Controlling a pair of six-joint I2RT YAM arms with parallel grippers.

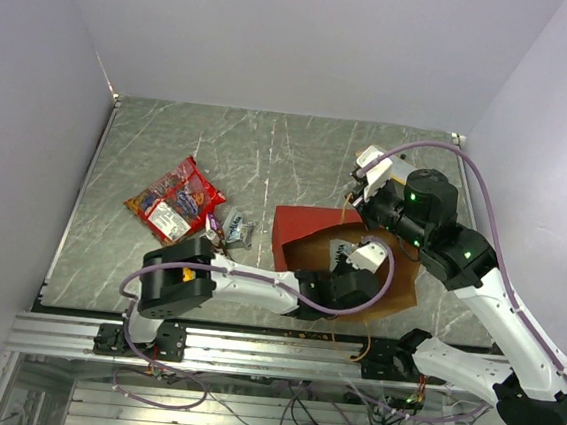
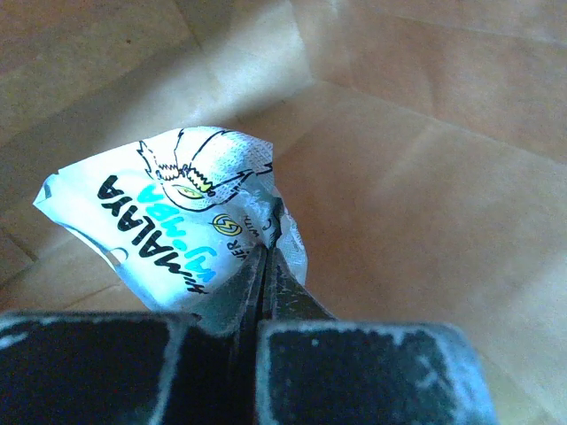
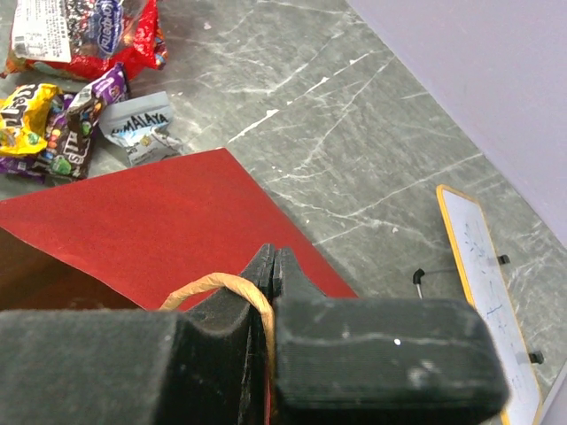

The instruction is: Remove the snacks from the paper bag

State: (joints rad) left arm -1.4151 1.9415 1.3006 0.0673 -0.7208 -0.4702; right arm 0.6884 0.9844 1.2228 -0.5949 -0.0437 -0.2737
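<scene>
Bench (image 1: 269, 151) bearing paper bag (image 1: 301, 234) at near right. Red chip bag (image 1: 174, 200) and small packets (image 1: 229, 230) lie out to its left. Right claw (image 3: 273, 266) pinches loop handle (image 3: 221, 283). Left claw (image 2: 266, 257), inside the bag, grips silver-blue packet (image 2: 168, 221). Next move, as judged: lift it clear and set it leftward.

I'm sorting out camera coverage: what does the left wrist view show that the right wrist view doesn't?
Only the left wrist: the left gripper shut on a white-blue packet inside the paper bag. Only the right wrist: the right gripper shut on the loop handle, the red side panel, and on the table the red chip bag, a yellow packet, a purple packet, a second white-blue packet, plus a white board. Both: the paper bag, and a shut gripper holding something.
</scene>
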